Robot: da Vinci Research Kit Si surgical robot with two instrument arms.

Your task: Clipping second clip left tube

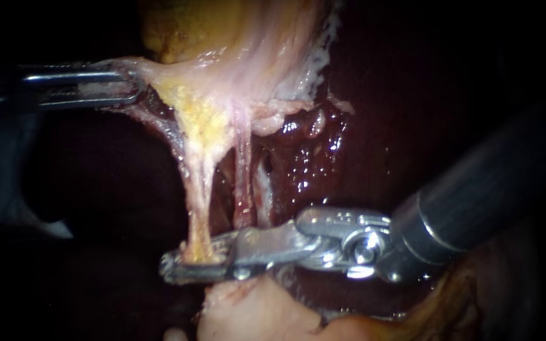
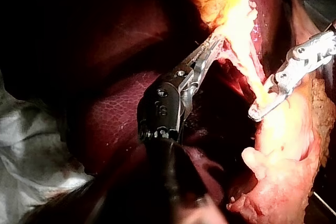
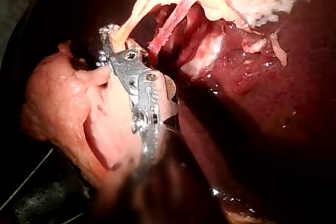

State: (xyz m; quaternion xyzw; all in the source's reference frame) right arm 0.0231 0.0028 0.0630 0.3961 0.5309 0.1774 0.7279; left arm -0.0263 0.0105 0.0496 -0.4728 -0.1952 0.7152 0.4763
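The left tube (image 1: 198, 208), a yellowish strand, hangs taut from the pale gallbladder (image 1: 235, 57). My right instrument (image 1: 175, 265) comes in from the lower right. Its long metal jaws lie across the tube's lower end, one on each side, still open around it. The pink right tube (image 1: 242, 183) runs just beside it, outside the jaws. My left instrument (image 1: 131, 88) is shut on the gallbladder's edge and holds it stretched to the left. The right wrist view shows the right instrument (image 3: 109, 35) on the left tube (image 3: 131, 19). In the left wrist view the left instrument (image 2: 214, 43) grips pale tissue.
Glistening dark red liver (image 1: 323, 158) lies behind and to the right of the tubes. A pale fatty lump (image 1: 248, 316) sits right under the right instrument's jaws, also visible beside them (image 3: 58, 103). White cloth (image 2: 31, 150) lies beside the left shaft.
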